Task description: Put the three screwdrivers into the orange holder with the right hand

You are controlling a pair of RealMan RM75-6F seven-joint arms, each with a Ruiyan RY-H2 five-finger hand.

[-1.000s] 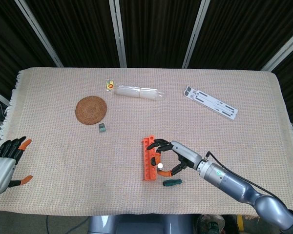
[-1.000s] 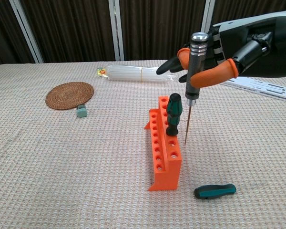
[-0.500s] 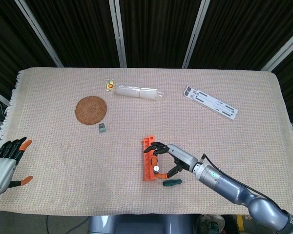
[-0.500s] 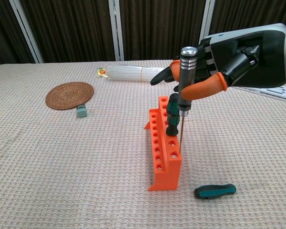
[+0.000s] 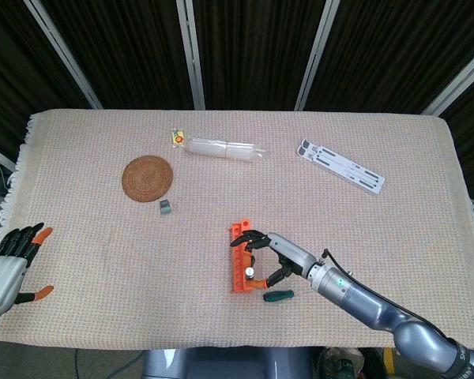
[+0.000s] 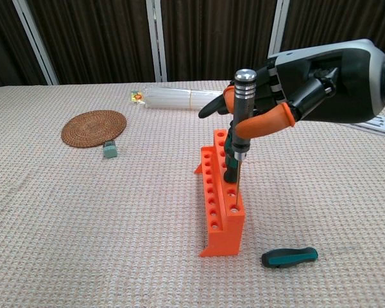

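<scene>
Dark curtains are hanging behind the cloth-covered counter [image 6: 83, 212]. Right hand [image 6: 295, 86] is gripping a silver-handled screwdriver [image 6: 242, 102] upright, its tip at a hole of the orange holder [image 6: 219, 212] (one green screwdriver [image 6: 231, 154] standing inside, another green screwdriver [image 6: 289, 256] lying beside). Left hand [image 5: 8, 264] is hovering with fingers spread, holding nothing.

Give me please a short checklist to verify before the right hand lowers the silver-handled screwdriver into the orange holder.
1. Right hand holds the silver metal-handled screwdriver firmly: ok.
2. Shaft roughly upright: ok.
3. Tip over a free hole of the orange plastic holder: appears ok; whether it has entered, cannot tell.
4. Green-handled screwdriver already standing in the holder, clear of the shaft: cannot tell, they overlap in chest view.
5. Second green-handled screwdriver lying on the beige woven cloth, clear of the path: ok.
6. Left hand away at the table edge: ok.
</scene>
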